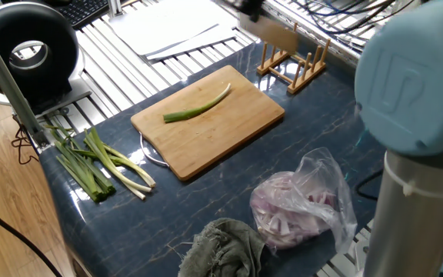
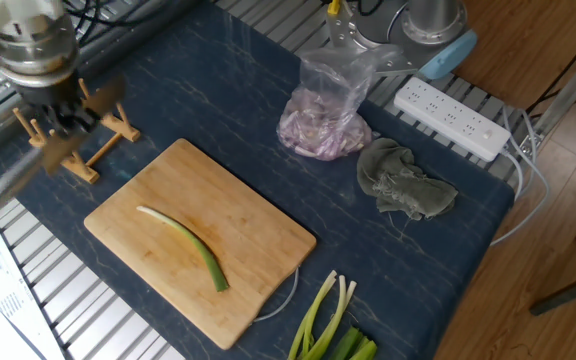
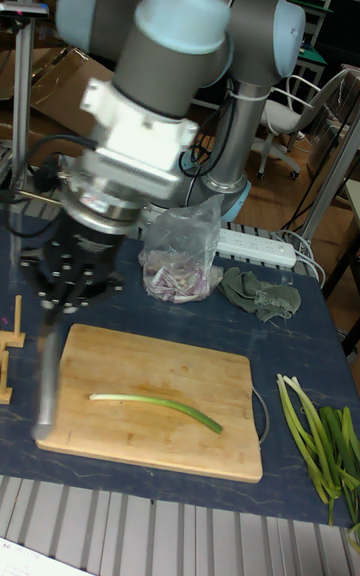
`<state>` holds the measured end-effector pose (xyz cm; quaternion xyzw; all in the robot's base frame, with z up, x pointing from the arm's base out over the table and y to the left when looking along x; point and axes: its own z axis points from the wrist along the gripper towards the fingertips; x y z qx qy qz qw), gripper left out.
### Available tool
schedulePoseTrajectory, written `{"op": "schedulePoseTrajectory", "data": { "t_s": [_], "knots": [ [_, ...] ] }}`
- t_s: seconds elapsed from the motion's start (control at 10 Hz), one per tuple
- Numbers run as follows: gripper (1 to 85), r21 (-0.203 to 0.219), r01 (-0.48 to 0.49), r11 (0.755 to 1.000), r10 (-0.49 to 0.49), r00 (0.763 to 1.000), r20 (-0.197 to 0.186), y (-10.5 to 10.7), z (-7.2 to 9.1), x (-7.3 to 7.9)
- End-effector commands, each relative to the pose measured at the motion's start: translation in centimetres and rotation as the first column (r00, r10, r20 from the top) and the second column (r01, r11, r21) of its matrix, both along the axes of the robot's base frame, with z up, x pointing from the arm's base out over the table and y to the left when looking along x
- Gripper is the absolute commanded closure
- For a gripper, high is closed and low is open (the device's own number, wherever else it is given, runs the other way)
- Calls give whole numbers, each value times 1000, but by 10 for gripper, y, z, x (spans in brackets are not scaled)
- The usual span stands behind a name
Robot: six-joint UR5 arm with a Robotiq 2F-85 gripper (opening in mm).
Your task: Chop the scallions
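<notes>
Our gripper grips a blurred knife, blade hanging in the air by the wooden rack. One scallion lies mid-cutting board, well apart from it.

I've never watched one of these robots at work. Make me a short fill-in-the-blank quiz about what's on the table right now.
1. One scallion lies on the wooden ____.
2. The spare scallions lie on the ____, off the board.
3. The pink onion slices sit inside a clear plastic ____.
4. Beside that bag lies a crumpled grey-green ____.

Missing words: board; table; bag; cloth
</notes>
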<state>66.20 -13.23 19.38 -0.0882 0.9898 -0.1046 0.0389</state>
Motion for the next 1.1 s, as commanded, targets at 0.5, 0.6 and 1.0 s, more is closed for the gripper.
{"op": "schedulePoseTrajectory", "data": {
  "t_s": [0.5,0.6,1.0],
  "knots": [
    [843,187,49,981,-51,999,5,57,-33,36],
    [843,162,100,982,-93,995,-47,44,-40,27],
    [843,227,213,950,-187,973,-132,56,-61,9]
  ]
}}
